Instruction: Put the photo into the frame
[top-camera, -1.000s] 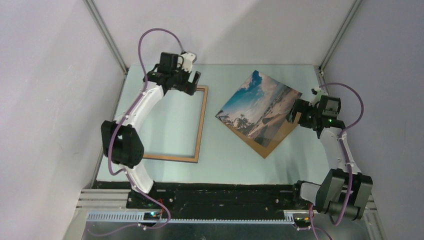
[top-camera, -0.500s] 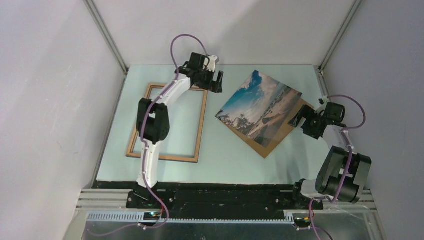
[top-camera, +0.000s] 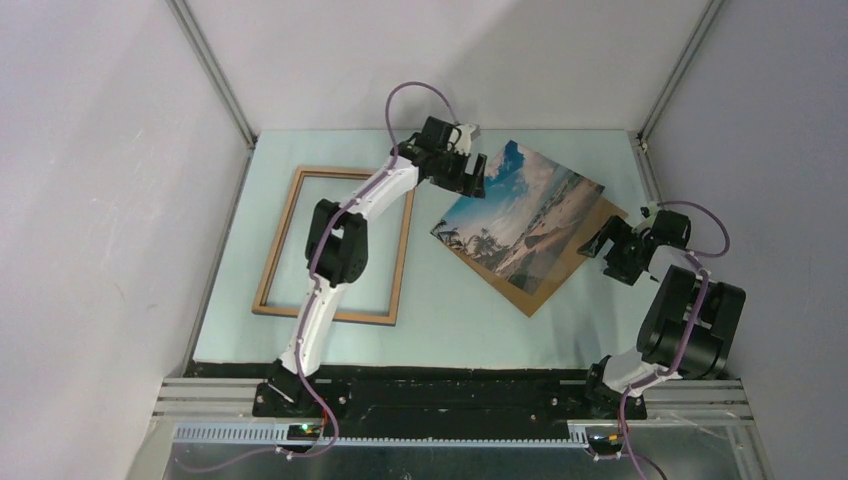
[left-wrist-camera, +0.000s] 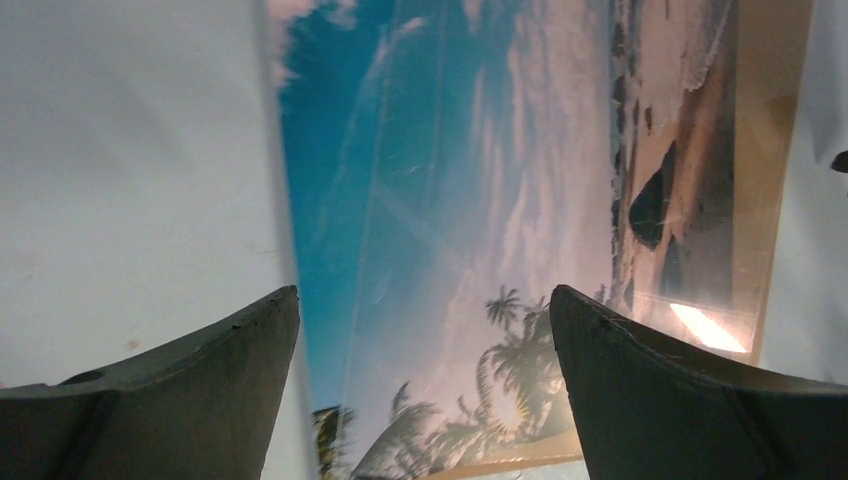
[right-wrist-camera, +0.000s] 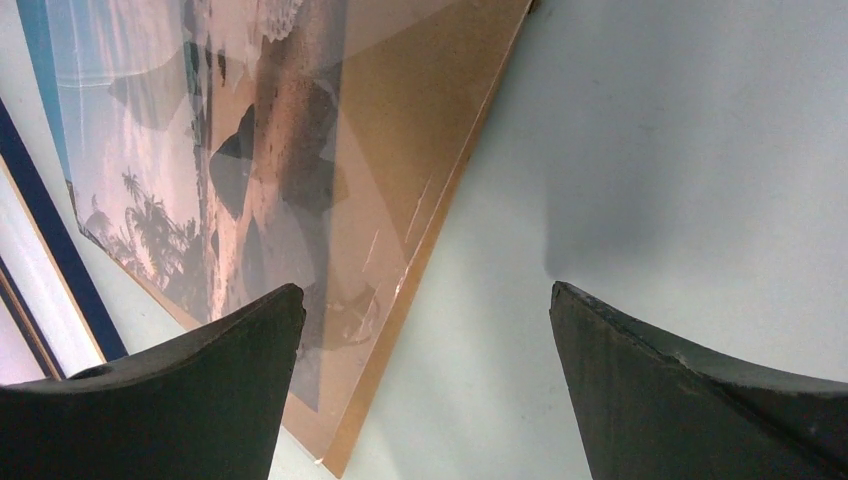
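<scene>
The photo, a beach print with blue sky and palms, lies tilted on a brown backing board right of centre. The brown frame lies flat at the left, with only table inside it. My left gripper hovers open at the photo's far left corner. In the left wrist view the photo fills the space between the spread fingers of that gripper. My right gripper is open beside the board's right edge. Its wrist view shows the right gripper straddling the board's edge, holding nothing.
Pale walls and metal posts close the table on three sides. The board's brown margin sticks out past the photo on its right side. A dark blue strip shows beyond the photo in the right wrist view.
My left arm has swung right, from the frame's far right corner to the photo's far left corner. The right gripper has come down at the board's edge. Both stayed open.
</scene>
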